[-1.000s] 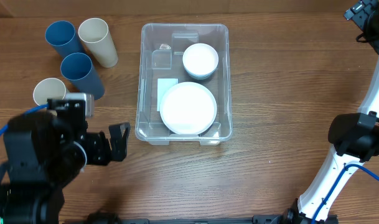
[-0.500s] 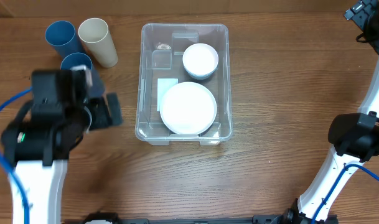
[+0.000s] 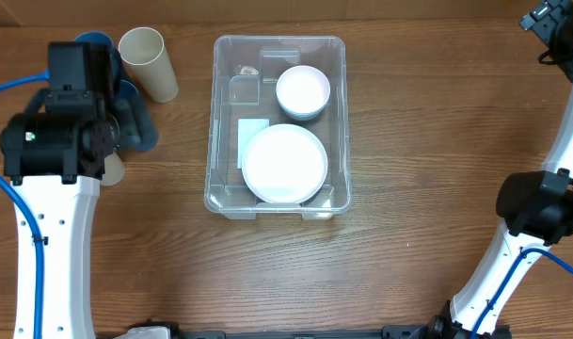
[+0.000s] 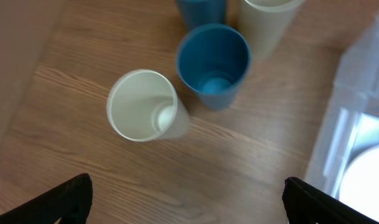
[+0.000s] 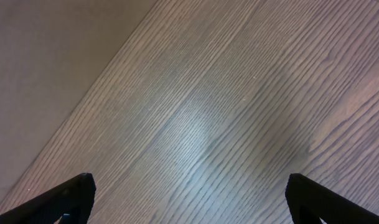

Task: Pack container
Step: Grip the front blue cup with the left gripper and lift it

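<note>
The container (image 3: 217, 122) is a large clear bin at the table's middle. It holds a white plate (image 3: 284, 165), stacked white bowls (image 3: 303, 91) and its white label (image 3: 252, 139). Its edge shows in the left wrist view (image 4: 357, 118). My left arm (image 3: 65, 132) hangs over the cups on the left. My left gripper (image 4: 189, 205) is open and empty, above a cream cup (image 4: 145, 106) and a blue cup (image 4: 214, 59). My right gripper (image 5: 189, 199) is open and empty over bare wood at the far right.
A second cream cup (image 3: 147, 61) and a second blue cup (image 3: 91, 42) stand at the far left; both also show in the left wrist view, cream (image 4: 267, 18) and blue (image 4: 201, 7). The right arm's base (image 3: 540, 207) stands at right.
My left arm has moved from the front left toward the far side and now covers the two nearer cups. The right arm and the container have not moved.
</note>
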You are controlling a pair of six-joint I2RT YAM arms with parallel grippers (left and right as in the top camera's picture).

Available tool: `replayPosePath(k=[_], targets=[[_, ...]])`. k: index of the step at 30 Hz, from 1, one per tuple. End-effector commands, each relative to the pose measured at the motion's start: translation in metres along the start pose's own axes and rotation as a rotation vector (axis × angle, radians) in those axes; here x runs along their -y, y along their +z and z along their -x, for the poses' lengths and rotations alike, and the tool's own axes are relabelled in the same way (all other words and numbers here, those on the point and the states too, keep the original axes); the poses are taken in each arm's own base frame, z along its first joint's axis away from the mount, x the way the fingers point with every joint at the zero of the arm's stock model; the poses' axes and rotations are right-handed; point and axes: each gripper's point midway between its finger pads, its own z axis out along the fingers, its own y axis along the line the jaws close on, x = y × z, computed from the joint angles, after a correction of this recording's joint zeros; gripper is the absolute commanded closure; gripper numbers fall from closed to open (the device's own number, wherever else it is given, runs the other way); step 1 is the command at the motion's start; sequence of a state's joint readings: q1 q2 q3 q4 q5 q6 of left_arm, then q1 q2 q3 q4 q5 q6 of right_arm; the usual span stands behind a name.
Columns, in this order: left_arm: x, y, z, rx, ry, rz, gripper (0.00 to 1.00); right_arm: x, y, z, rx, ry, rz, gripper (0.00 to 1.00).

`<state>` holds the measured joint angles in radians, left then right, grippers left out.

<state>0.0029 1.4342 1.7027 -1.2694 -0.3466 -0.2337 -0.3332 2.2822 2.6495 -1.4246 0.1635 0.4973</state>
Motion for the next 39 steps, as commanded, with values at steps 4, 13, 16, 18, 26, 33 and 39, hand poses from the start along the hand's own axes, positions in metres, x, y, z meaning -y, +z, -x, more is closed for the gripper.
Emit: replayPosePath(k=[4,13,16,18,26,33,39], targets=[[-0.015,0.028,0.029,0.03,-0.003,0.105,0.05,-0.003,-0.032,0.015,0.073,0.016,0.038,0.0],[-0.02,0.064,0.034,-0.01,0.078,0.231,0.16,-0.003,-0.032,0.015,0.073,0.016,0.038,0.0],[-0.019,0.068,0.025,-0.054,0.106,0.233,0.18,-0.003,-0.032,0.015,0.073,0.016,0.038,0.0],[-0.012,0.066,0.021,-0.068,0.117,0.202,0.12,-0.003,-0.032,0.015,0.073,0.016,0.038,0.0],[0.094,0.017,0.02,0.022,0.423,-0.153,0.0,-0.003,-0.032,0.015,0.073,0.016,0.038,0.0],[0.152,0.008,0.018,0.105,0.562,-0.176,0.02,-0.003,-0.032,0.015,0.073,0.016,0.038,0.0],[0.156,0.043,0.009,0.019,0.449,-0.096,0.06,-0.003,-0.032,0.015,0.073,0.016,0.038,0.0]])
